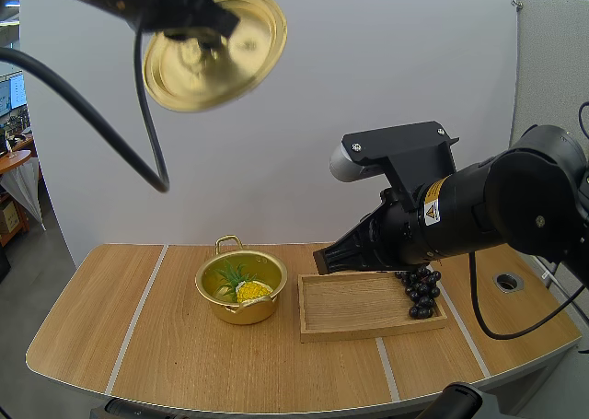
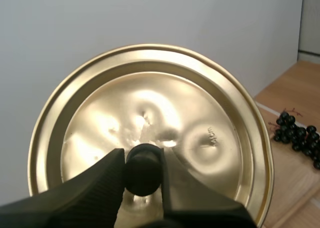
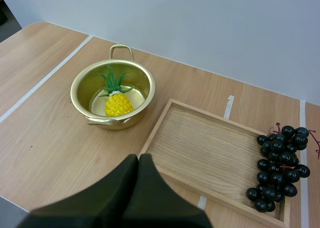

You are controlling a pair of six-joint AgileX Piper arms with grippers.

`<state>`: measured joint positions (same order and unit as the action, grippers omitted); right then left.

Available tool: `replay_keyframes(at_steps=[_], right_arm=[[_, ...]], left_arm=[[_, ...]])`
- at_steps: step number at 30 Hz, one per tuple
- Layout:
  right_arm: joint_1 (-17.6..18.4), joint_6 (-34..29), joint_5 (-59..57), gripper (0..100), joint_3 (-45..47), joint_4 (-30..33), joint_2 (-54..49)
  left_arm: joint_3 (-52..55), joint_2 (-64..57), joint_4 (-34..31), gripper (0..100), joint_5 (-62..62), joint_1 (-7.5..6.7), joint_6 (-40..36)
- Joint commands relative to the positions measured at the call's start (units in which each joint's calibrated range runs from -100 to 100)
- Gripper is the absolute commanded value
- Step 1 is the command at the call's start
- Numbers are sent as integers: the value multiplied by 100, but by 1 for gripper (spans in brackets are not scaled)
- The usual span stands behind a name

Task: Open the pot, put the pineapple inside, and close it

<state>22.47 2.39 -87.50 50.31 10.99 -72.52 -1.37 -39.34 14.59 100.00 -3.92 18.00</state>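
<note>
Wooden table [image 1: 184, 345], tray [image 3: 200, 148] just ahead of the right gripper [image 3: 138, 160], its fingers pressed together, empty. Left gripper [image 2: 141, 157] pinches the lid [image 2: 200, 112] by its knob [image 2: 143, 170], high up, leaving the pot [image 3: 80, 87] open. Pineapple [image 3: 118, 103] already inside, beyond the right fingertips. Closing looks next.

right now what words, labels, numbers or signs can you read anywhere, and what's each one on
Lid: small stamped mark beside the knob, too blurred to read.
Right arm: yellow sticker with a black warning triangle; its print is too small to read.
Pot, pineapple, tray, grapes: no text.
</note>
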Motion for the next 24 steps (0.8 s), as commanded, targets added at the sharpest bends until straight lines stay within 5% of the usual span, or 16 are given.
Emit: replay_keyframes(at_steps=[1,13,24], right_arm=[[-29,48,119,0,8,43,-64],[-29,48,119,0,8,43,-64],[-29,48,119,0,8,43,-64]], left_arm=[[386,214,63,0,0,-25,-1],[2118,1162,63,0,0,-25,412],[3232,1949,63,0,-2092,-25,1166]])
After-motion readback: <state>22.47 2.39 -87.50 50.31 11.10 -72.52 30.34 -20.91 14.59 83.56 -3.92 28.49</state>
